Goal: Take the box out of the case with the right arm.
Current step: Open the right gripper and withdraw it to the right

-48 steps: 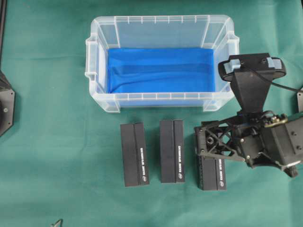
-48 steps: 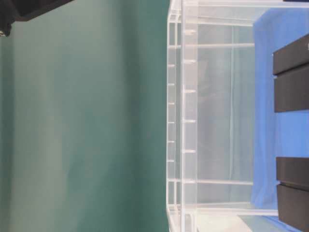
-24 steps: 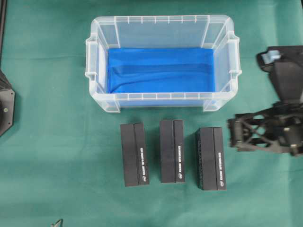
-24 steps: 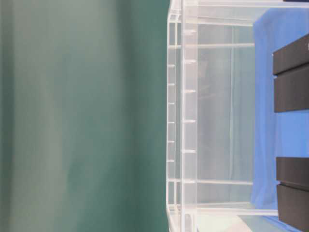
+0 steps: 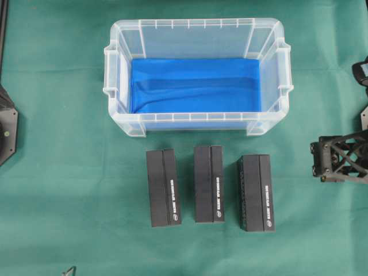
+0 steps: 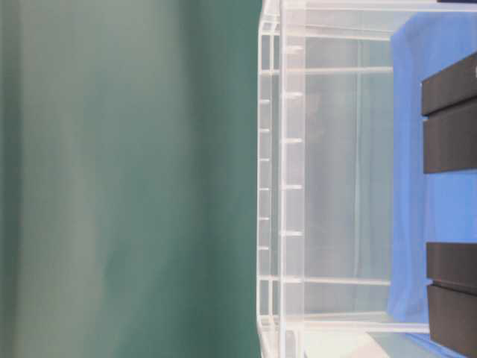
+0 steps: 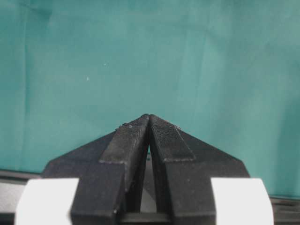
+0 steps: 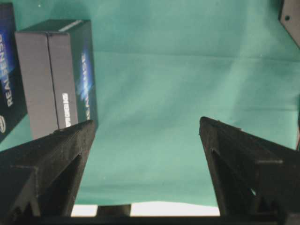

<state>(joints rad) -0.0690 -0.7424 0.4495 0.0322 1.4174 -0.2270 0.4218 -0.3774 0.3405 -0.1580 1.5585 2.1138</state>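
Overhead exterior shows three black boxes (image 5: pixel 209 185) outside the case (image 5: pixel 197 35) near the worktop's (image 5: pixel 63 172) middle, right pincer (image 8: pixel 146 136) spread empty, left pincer (image 7: pixel 149 123) pressed together.

The black lattice-framed right gripper (image 5: pixel 344 164) is showing only partly at the right edge of the overhead view, its open framework reaching in from the right. In its own wrist view its two black fingers (image 8: pixel 51 159) are standing wide apart with nothing between them. The black left gripper with white parts (image 7: pixel 149 123) is pointing downward, its ribbed fingertips pressing together.
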